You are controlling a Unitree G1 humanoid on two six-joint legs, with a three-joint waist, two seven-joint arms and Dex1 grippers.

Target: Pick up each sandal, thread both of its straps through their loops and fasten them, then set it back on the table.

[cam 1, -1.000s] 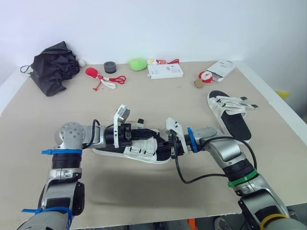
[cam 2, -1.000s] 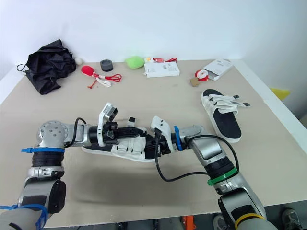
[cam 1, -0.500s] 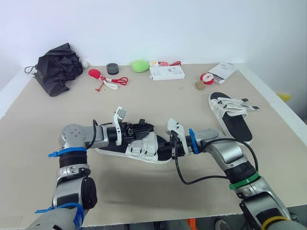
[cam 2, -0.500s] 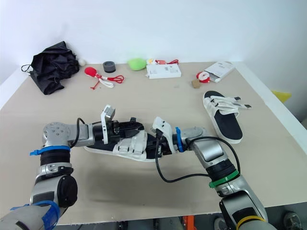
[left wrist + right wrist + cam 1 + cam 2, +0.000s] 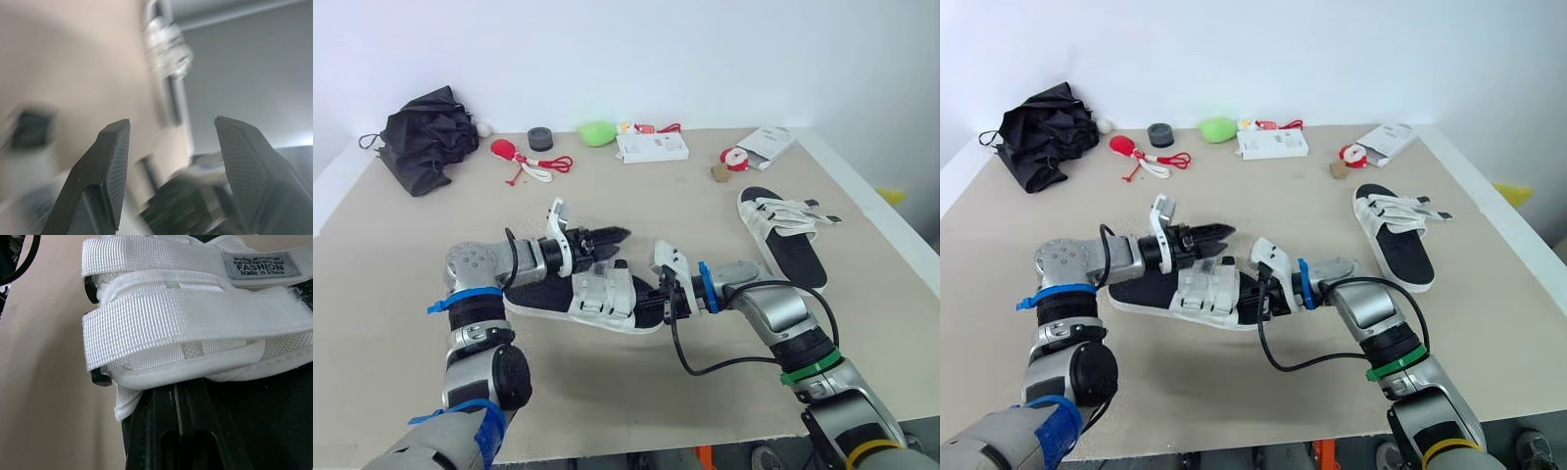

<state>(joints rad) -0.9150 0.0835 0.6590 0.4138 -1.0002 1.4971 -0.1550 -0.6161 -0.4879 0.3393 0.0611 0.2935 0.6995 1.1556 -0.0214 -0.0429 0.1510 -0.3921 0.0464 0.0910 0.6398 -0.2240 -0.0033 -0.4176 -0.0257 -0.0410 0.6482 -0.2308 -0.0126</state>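
Observation:
A sandal (image 5: 582, 294) with a black footbed and white straps lies on the table in front of me. In the right wrist view its two straps (image 5: 186, 318) lie flat across the upper, under a grey label. My left gripper (image 5: 610, 248) hovers just over the sandal's far edge, open, with nothing between its fingers (image 5: 115, 161). My right gripper (image 5: 653, 304) is shut, its tips against the black footbed at the sandal's right end. A second sandal (image 5: 783, 235) lies at the right, with its strap ends sticking out loose.
Along the far edge sit a black folded umbrella (image 5: 426, 137), a red toy with cord (image 5: 524, 162), a black puck (image 5: 539, 137), a green lump (image 5: 595, 131), a white box (image 5: 651, 147) and a white packet (image 5: 764, 145). A small brown block (image 5: 719, 171) lies near the packet.
My left gripper went from shut on the straps to open, and swung away toward the sandal's far side. The right gripper stayed put.

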